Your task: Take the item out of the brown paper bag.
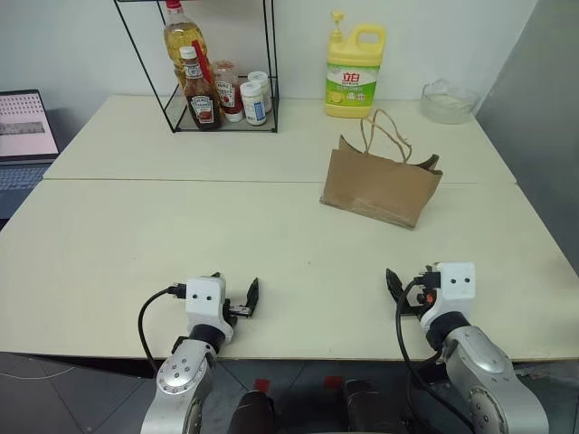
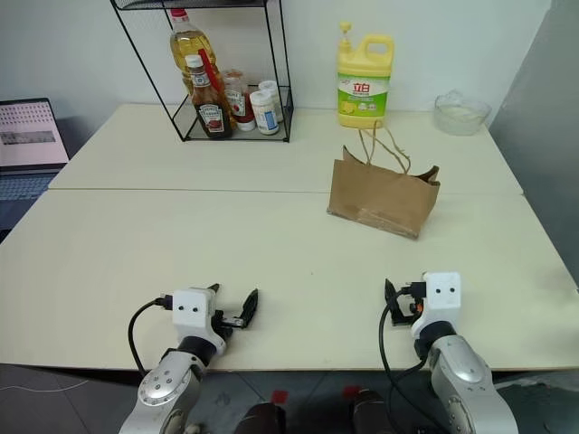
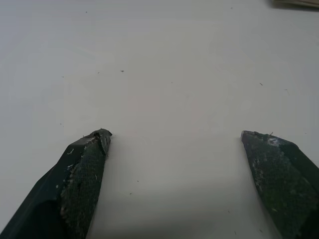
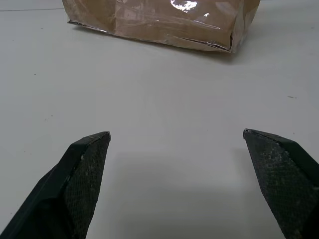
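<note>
The brown paper bag stands upright on the right half of the cream table, its cord handles sticking up; its lower front also fills the far end of the right wrist view. The item is hidden inside the bag. My left gripper hovers near the table's front edge, open, with bare tabletop between its fingers. My right gripper is also open and empty, low at the front edge, pointing at the bag from some distance.
At the back stand a black wire rack with sauce and oil bottles, a yellow detergent jug just behind the bag, and a glass bowl. A laptop sits off the table's left side.
</note>
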